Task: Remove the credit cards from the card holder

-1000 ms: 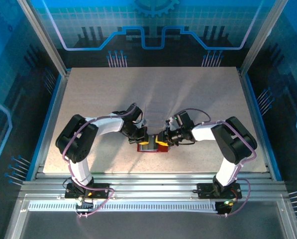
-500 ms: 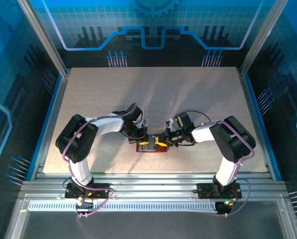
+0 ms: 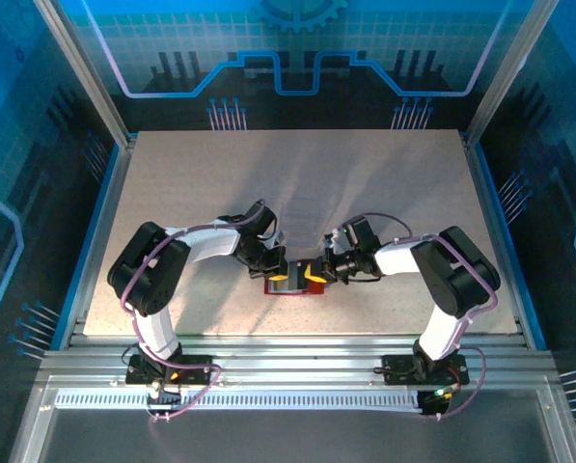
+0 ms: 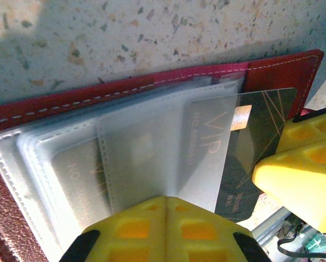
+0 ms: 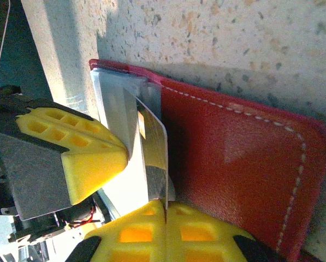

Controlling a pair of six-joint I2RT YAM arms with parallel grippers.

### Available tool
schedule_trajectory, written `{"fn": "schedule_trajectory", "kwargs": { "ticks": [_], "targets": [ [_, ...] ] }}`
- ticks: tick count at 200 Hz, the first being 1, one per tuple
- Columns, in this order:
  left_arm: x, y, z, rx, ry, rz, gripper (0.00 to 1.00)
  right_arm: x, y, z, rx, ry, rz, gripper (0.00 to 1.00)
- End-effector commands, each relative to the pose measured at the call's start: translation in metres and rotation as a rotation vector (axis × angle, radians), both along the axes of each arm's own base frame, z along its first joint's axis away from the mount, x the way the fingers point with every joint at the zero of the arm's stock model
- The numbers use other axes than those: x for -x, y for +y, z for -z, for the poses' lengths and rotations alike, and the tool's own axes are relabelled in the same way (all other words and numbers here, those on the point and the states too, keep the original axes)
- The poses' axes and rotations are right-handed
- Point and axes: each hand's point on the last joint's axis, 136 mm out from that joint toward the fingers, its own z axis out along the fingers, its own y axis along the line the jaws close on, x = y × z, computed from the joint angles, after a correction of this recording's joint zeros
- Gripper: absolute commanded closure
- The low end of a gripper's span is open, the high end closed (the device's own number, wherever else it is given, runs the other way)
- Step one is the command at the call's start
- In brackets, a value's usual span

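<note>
Open on speckled table (image 3: 384,193), near middle: small red folding card holder (image 5: 228,164). Shut on its clear sleeves (image 4: 141,147): left end effector (image 4: 165,203). Shut on thin dark card (image 4: 264,128): right end effector (image 5: 165,206). May slip off, or drag holder along if sleeve sticks.

Left arm (image 3: 150,275), right arm (image 3: 453,275): black joint housings, white link shells, purple cables (image 3: 379,215) looped alongside. Black bases (image 3: 172,369). Fingertips (image 4: 135,226) yellow, moulded with square recesses; grey-black carriers behind.
</note>
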Motion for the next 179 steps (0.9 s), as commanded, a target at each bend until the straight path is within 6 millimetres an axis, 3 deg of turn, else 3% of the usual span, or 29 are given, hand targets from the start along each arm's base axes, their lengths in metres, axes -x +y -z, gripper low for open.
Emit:
{"fn": "schedule_trajectory", "kwargs": {
  "ticks": [1, 115, 179],
  "targets": [
    [0.014, 0.021, 0.013, -0.104, 0.038, 0.009, 0.99, 0.005, -0.013, 0.006, 0.045, 0.020, 0.016, 0.97],
    [0.008, 0.013, -0.006, -0.050, 0.014, 0.001, 0.98, 0.004, -0.024, -0.025, 0.062, -0.036, 0.003, 0.98],
    [-0.017, -0.008, -0.057, 0.088, -0.102, -0.029, 0.94, 0.004, -0.032, -0.066, 0.152, -0.185, -0.156, 0.99]
  ]
}}
